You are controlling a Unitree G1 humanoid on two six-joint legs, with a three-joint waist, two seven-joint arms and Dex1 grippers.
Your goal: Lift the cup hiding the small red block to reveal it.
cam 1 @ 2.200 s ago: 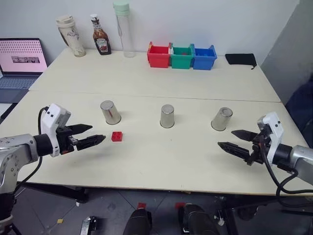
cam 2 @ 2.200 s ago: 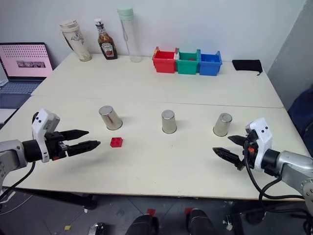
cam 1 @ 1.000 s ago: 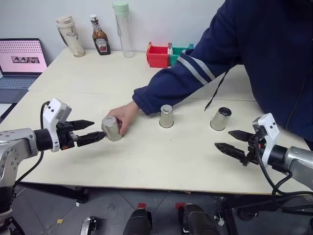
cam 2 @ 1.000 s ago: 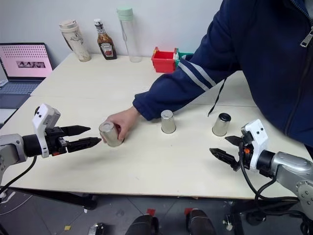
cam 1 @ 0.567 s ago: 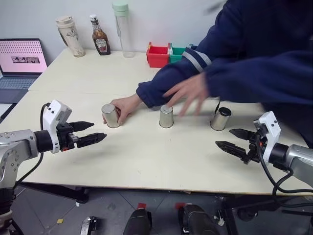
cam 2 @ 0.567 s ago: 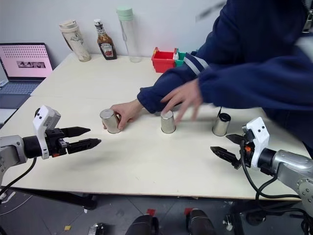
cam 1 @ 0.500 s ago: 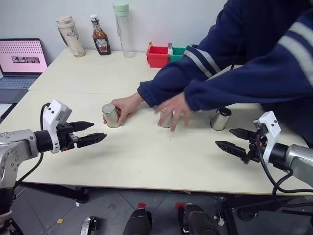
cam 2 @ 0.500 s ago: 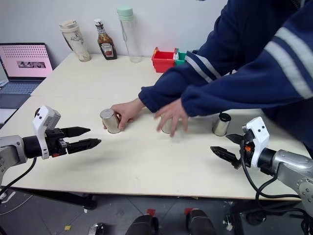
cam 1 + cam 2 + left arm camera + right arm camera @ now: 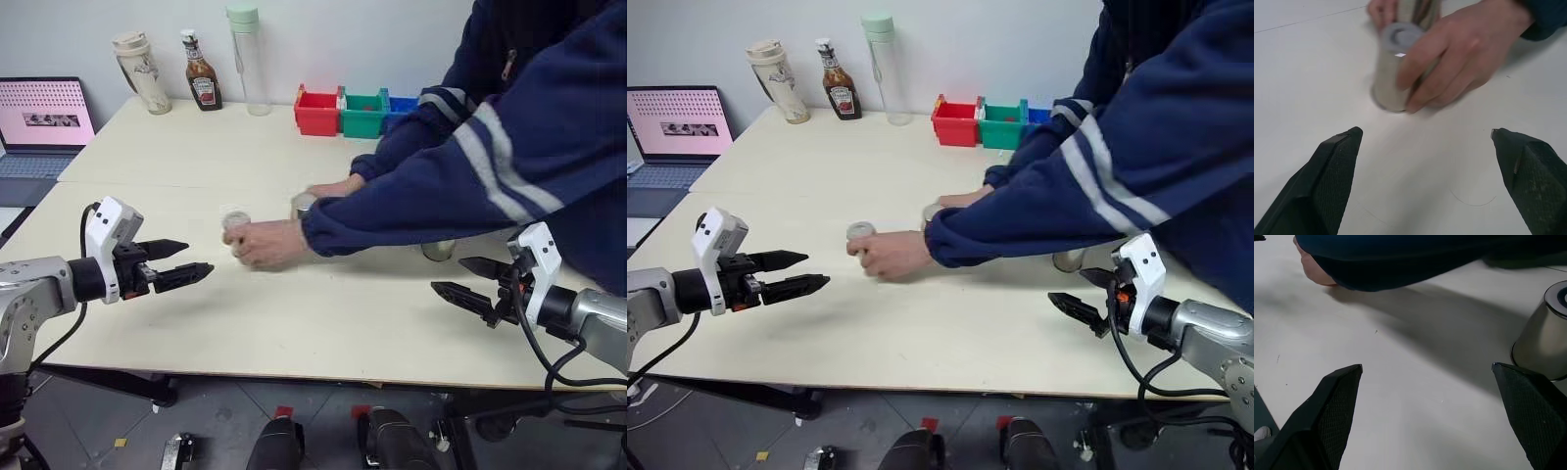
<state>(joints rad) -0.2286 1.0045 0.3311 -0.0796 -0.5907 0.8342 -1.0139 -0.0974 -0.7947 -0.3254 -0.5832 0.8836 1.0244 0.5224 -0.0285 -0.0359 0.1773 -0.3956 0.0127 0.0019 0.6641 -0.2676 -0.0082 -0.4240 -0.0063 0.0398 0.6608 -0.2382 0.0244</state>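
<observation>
Shuffling of cups is under way: two cups (image 9: 236, 221) are held and slid by a person's crossed hands (image 9: 269, 243), where half a second ago they stood apart; the third cup (image 9: 1545, 345) is left near the right pincer (image 9: 472, 282). Small red block: covered, its cup no longer certain. Left pincer (image 9: 186, 262) and right pincer are kept spread, empty, above the bench (image 9: 323, 323). Lifting is judged premature.
</observation>
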